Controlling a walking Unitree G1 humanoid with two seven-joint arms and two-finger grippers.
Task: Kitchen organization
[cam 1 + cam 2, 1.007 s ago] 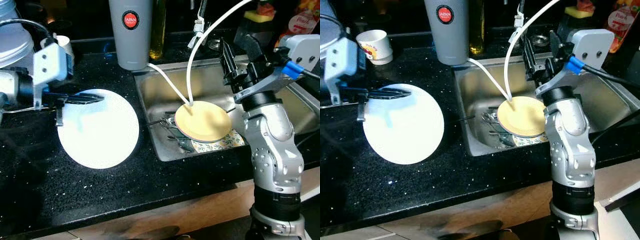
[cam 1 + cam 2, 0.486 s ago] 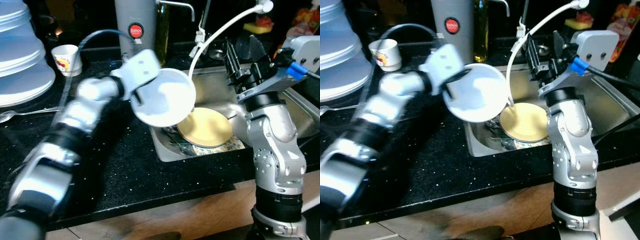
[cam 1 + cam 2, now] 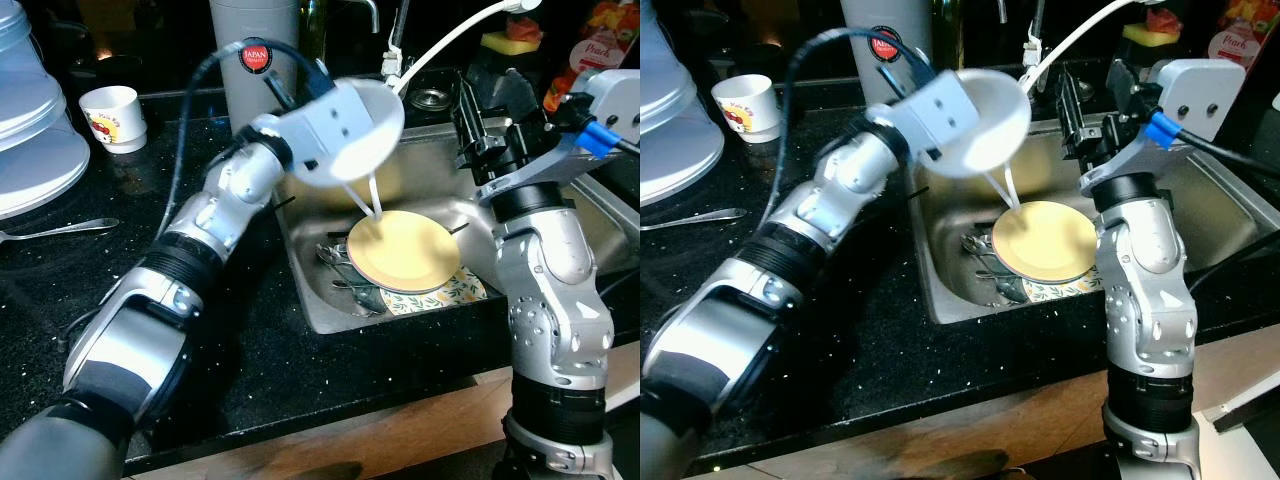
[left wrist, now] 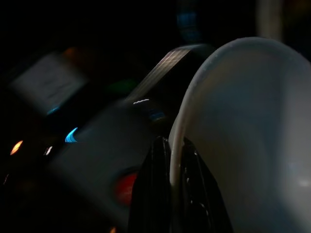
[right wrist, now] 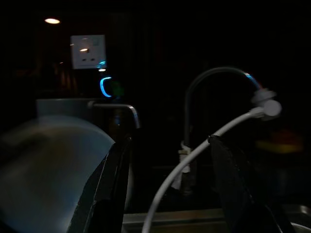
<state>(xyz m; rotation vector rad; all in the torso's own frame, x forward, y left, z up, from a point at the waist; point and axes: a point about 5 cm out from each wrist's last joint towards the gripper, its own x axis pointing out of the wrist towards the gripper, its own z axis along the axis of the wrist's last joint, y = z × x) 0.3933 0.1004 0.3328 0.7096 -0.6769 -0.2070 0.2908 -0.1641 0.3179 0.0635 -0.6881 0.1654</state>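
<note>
- Your left gripper [image 4: 171, 165] is clamped on the rim of the white plate [image 3: 362, 132], one black finger on each face, as the left wrist view shows.
- That plate hangs tilted over the far left part of the sink [image 3: 590, 215], above the yellow plate [image 3: 405, 250] lying in the basin on a patterned plate [image 3: 440, 296] and some cutlery [image 3: 340, 262].
- Your left arm stretches from the near left across the black counter [image 3: 120, 260] to the sink.
- Your right gripper [image 5: 170, 189] has its fingers spread wide and holds nothing; it is raised over the right of the sink, forearm upright.
- A white hose [image 3: 440, 45] runs down to the yellow plate.
- Far on the counter, the grey canister [image 3: 253, 60] carries a red round label reading "JAPAN".
- A printed paper cup [image 3: 111, 115] and a spoon [image 3: 60, 231] sit at the left.
</note>
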